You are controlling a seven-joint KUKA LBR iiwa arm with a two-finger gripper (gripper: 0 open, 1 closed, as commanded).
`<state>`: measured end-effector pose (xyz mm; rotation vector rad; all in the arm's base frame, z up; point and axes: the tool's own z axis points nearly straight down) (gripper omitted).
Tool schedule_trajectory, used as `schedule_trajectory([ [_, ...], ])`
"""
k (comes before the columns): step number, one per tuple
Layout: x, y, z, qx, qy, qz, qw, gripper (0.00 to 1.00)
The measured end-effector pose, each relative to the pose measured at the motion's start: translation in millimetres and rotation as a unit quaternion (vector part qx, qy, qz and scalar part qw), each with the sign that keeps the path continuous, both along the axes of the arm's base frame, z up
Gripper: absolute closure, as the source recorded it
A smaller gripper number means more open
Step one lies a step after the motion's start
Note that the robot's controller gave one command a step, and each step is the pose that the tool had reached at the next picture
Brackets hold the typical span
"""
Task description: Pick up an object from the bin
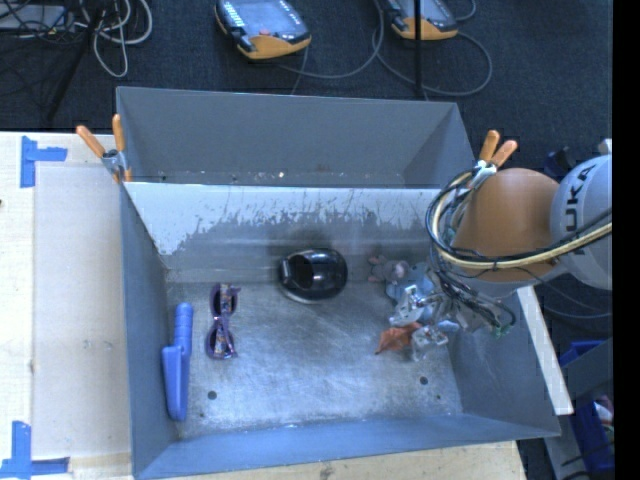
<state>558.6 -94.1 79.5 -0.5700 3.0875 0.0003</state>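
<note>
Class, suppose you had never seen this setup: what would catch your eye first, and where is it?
The arm's orange cover, ringed with cables, bulges in from the right, its tool down by a small heap of odds and ends at the right side of the bin. A shiny black rounded object sits in the middle near the back slope, and purple glasses lie beside a blue handle on the left.

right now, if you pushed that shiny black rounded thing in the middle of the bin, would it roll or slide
The glossy black dome-shaped object would probably slide rather than roll: it seems to sit flat and low on the bin floor. Its shiny curved shell looks hard and is likely slippery to pinch.
</note>
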Motion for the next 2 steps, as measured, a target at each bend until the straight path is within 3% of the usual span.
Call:
schedule_trajectory([
  [1, 0.0, 0, 0, 0.0, 0.0, -0.001, 1.0, 1.0],
  [2, 6.8, 19, 141, 0.0, 0.0004, -0.006, 1.0, 1.0],
])
